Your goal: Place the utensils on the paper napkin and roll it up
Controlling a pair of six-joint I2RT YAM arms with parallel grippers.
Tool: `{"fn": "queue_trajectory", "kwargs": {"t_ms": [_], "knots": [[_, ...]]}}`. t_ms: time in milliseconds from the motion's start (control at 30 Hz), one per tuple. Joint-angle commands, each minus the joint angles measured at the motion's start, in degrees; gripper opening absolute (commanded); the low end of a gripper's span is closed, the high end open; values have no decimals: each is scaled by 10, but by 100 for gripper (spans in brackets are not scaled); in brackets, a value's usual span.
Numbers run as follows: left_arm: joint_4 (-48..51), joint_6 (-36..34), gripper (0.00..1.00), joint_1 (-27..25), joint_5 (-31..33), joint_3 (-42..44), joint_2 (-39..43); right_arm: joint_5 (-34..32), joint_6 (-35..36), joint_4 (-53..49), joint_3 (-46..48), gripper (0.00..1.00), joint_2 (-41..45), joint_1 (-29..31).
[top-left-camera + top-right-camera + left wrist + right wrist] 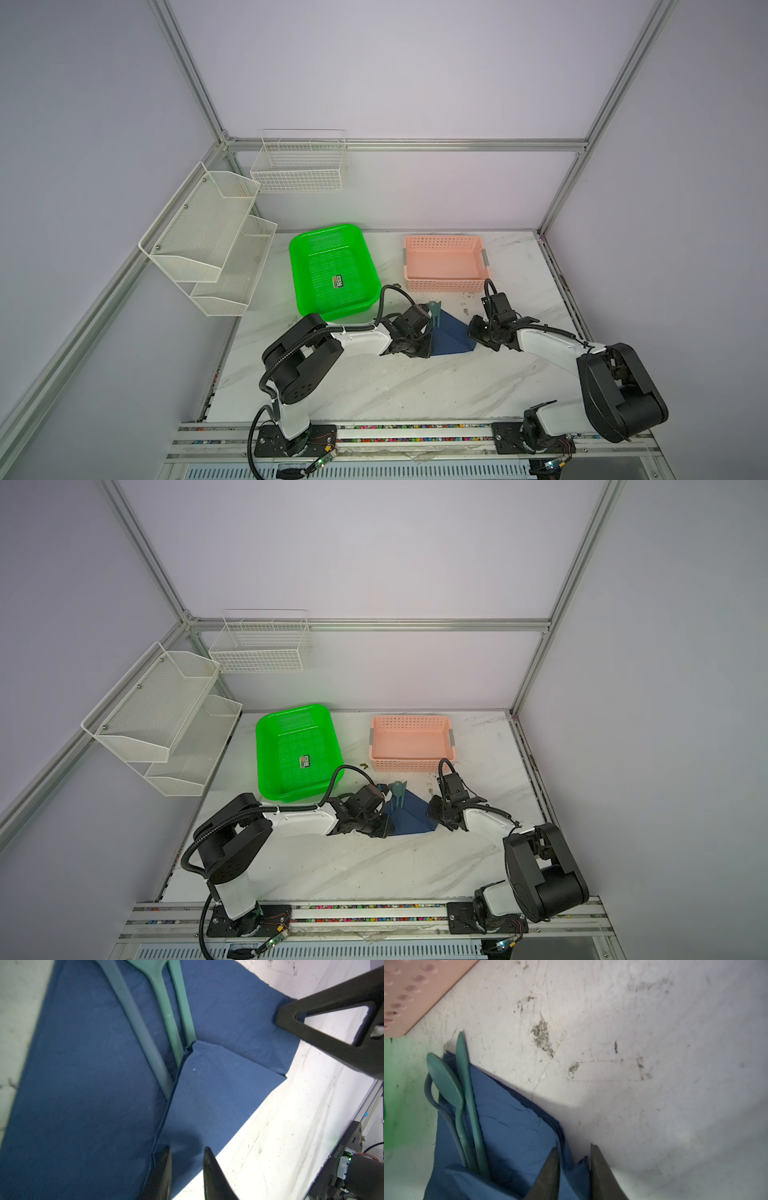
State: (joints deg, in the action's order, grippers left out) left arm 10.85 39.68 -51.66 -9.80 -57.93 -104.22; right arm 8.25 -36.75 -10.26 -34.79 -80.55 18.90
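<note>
The dark blue paper napkin [451, 338] [409, 816] lies folded into a triangle on the marble table. Three teal utensils [435, 311] [398, 791] lie side by side on it, their handles [166, 1012] tucked under a folded flap. The spoon bowl [444, 1078] sticks out past the far edge. My left gripper [424, 345] [187, 1148] sits low over the flap at the napkin's left side, its jaws narrowly apart. At the right corner my right gripper [476, 330] [574, 1147] is closing on a raised bit of napkin [512, 1126].
A green basket [299, 266] holding a small black card [338, 281] stands behind the left arm. A pink basket [444, 283] stands just behind the napkin. White wire racks [208, 237] hang on the left wall.
</note>
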Motion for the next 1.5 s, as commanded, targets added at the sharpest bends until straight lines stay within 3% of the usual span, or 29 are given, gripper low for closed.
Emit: {"fn": "queue_trajectory", "kwargs": {"t_ms": [0,267,733,1033,1467], "knots": [[83,-5,27,-4,8,19,-24,10,3,-14,7,20,13,-2],[94,-10,27,-3,15,11,-23,15,7,-38,-11,7,52,-2],[100,-14,27,3,22,14,-10,70,10,-26,-28,8,67,14],[103,-15,26,4,27,11,-5,68,-10,-9,-52,8,48,66],[112,-16,28,8,33,7,2,47,-13,-15,-52,8,30,77]]}}
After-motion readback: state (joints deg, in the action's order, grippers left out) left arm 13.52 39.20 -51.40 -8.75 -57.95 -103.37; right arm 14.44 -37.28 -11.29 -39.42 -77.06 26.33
